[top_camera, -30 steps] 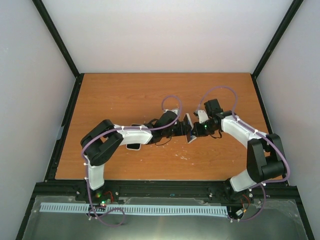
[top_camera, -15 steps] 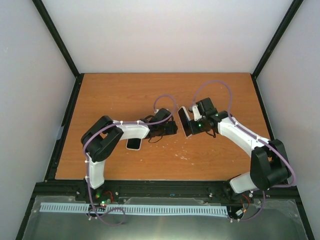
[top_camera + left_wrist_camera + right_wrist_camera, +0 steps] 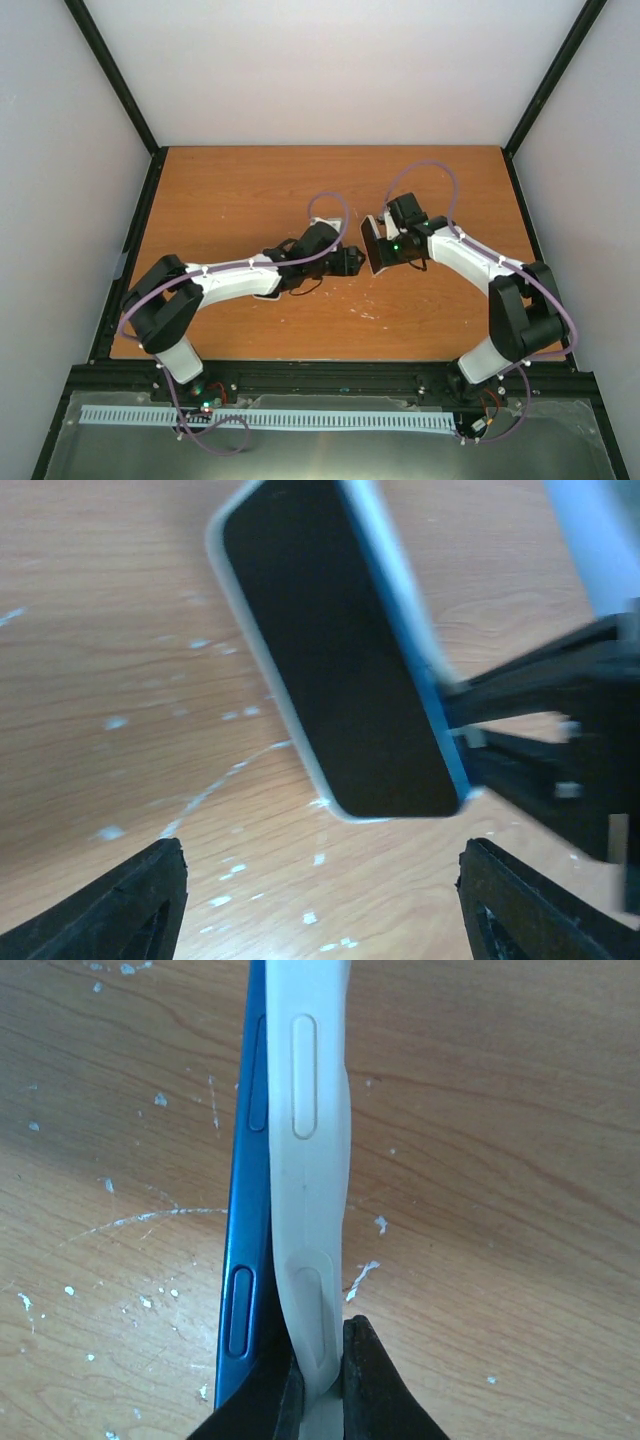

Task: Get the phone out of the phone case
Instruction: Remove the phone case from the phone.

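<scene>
The blue-edged phone [image 3: 330, 660] is held on edge at mid-bench, its long axis running near to far and its dark screen facing left. The right fingers [image 3: 365, 1380] pinch the rim of the white phone case [image 3: 310, 1160]. The left fingers [image 3: 135, 905] gape wide just left of it, touching nothing. The edges of the scuffed wooden bench [image 3: 250, 190] lie well apart from the phone, and pale walls [image 3: 330, 70] surround it.

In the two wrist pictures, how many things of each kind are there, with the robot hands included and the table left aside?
phone: 1
phone case: 1
robot hands: 2 (left hand, right hand)
Total: 4
</scene>
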`<state>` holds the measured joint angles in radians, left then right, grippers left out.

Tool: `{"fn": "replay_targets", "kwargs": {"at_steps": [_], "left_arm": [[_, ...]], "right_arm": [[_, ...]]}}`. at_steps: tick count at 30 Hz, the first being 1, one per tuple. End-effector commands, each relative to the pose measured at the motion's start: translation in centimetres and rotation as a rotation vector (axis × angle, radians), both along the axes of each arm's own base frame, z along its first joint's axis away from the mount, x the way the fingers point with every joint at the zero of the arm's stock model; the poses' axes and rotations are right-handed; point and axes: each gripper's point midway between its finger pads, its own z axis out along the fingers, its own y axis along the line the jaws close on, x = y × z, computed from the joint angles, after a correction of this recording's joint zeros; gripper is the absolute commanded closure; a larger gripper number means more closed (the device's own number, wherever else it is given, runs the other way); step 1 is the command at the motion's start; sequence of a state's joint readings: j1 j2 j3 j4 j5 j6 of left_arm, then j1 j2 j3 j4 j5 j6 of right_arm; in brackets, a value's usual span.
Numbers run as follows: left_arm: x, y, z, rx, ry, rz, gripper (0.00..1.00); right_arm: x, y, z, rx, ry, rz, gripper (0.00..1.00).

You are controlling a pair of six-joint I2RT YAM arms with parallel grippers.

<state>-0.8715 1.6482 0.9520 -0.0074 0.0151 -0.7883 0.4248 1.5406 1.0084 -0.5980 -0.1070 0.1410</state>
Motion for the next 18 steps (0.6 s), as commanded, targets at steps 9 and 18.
{"fn": "replay_targets", "kwargs": {"at_steps": [9,18], "left_arm": [[1.3,-6.0,0.3,0.023,-0.19,-0.122,0.26],[1.3,-7.6,-1.2,0.013,-0.235,-0.201,0.27]], "right_arm": [[0.8,0.0,-1.0,0.158,0.142,-0.073,0.97],[0.5,0.0,-1.8,0.266,0.232,-0.105,0.97]]}}
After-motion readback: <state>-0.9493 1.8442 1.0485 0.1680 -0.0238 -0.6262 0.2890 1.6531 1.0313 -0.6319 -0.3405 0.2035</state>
